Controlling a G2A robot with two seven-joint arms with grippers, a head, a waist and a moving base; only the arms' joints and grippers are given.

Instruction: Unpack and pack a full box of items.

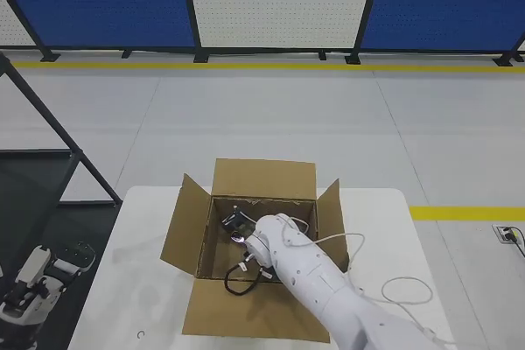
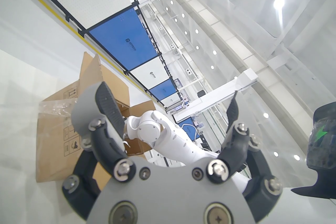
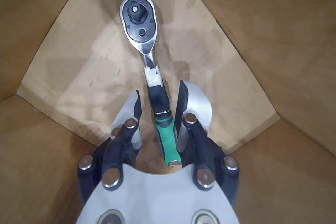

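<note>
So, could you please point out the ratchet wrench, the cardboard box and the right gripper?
ratchet wrench [image 3: 138, 19]: right wrist view, on its chrome head.
cardboard box [image 1: 264, 178]: top view, on its far flap.
right gripper [image 3: 160, 89]: right wrist view, midway between its fingertips.

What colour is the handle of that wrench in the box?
The wrench handle is green with a black section; clearest in the right wrist view.

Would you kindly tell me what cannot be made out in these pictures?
Top view: the floor of the brown cardboard box, mostly hidden by the white right arm.
Right wrist view: the floor beyond the silver ratchet wrench with green-and-black handle, cut off by the edges and the right gripper.
Left wrist view: the box's inside, hidden by its walls; a dark object, cut off by the edge.
</note>
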